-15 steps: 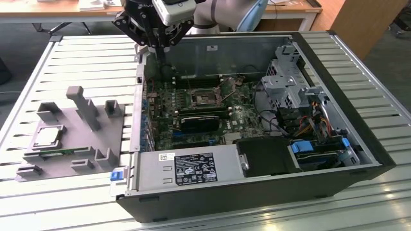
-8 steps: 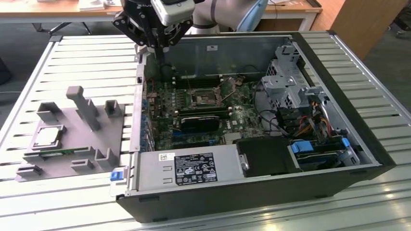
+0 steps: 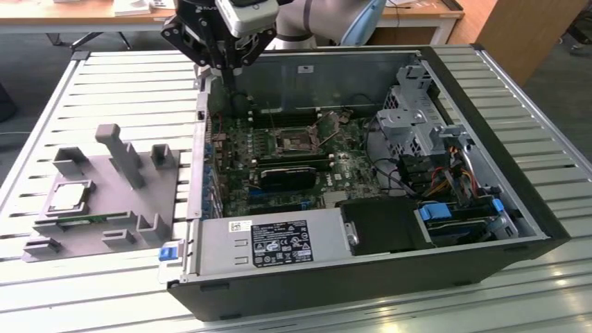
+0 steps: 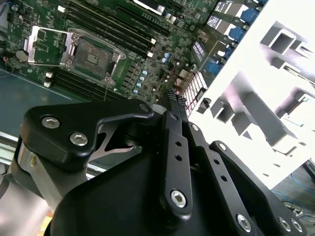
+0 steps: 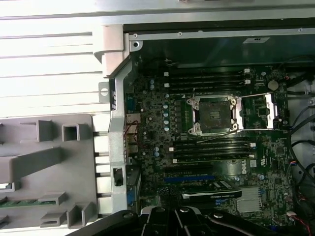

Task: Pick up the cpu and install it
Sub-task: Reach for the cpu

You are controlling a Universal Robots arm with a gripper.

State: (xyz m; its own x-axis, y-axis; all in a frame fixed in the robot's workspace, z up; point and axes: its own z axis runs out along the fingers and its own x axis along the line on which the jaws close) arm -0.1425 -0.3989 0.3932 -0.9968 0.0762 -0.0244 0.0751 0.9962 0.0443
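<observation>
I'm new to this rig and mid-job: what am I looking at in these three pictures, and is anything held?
One robot arm works over an open computer case on a slatted table. The exterior view looks on from off the arm; both wrist views ride on the arm and look past its gripper at the motherboard. The fingers are shut and hold nothing. The cpu lies in a grey tray at the exterior view's left of the case, untouched. The socket on the board stands open.
</observation>
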